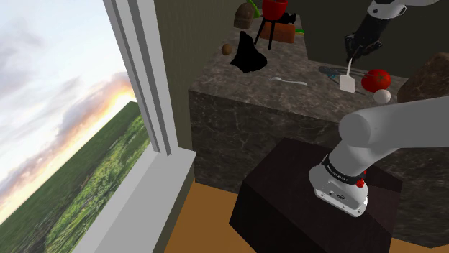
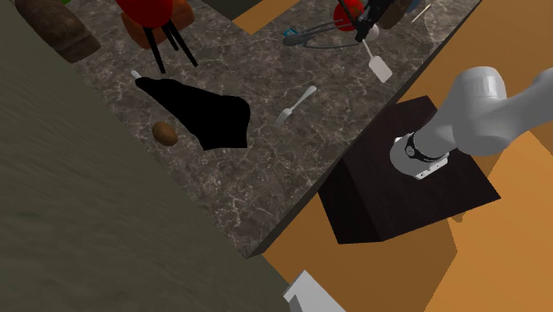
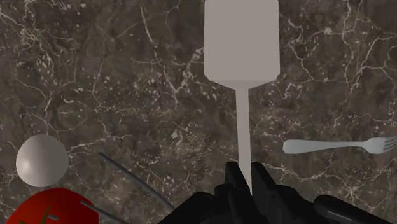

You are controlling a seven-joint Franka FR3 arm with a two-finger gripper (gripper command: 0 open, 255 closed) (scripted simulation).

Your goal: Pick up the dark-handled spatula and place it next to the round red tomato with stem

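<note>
My tool (image 3: 245,174) is pinching the spatula (image 3: 241,42) at its upper end. The two black fingers are pressed against the thin stem, and the handle itself is hidden between them. I read this grip as deliberate. Held by the handle, the spatula hangs with its pale flat blade pointing away from the tool toward the tabletop (image 1: 266,104), so the blade will meet the marble first when I lower it.

In the shoulder view the spatula (image 1: 348,80) hangs straight below the tool (image 1: 350,59), just beside the red tomato (image 1: 375,79). It is on the tomato's fork side, and I cannot tell whether the blade is touching the stone.

In the wrist view the tomato (image 3: 51,209) is close to the fingers, with a small white ball (image 3: 41,160) right against it. The blade is further from the tomato than that ball is. The fork (image 3: 336,146) lies across the stem from the tomato, well apart from it.

By my judgement the pick is done and the spatula is already near its spot. What remains is to lower it, keeping clear of the ball and of the tongs lying beside the tomato (image 2: 346,12).
</note>
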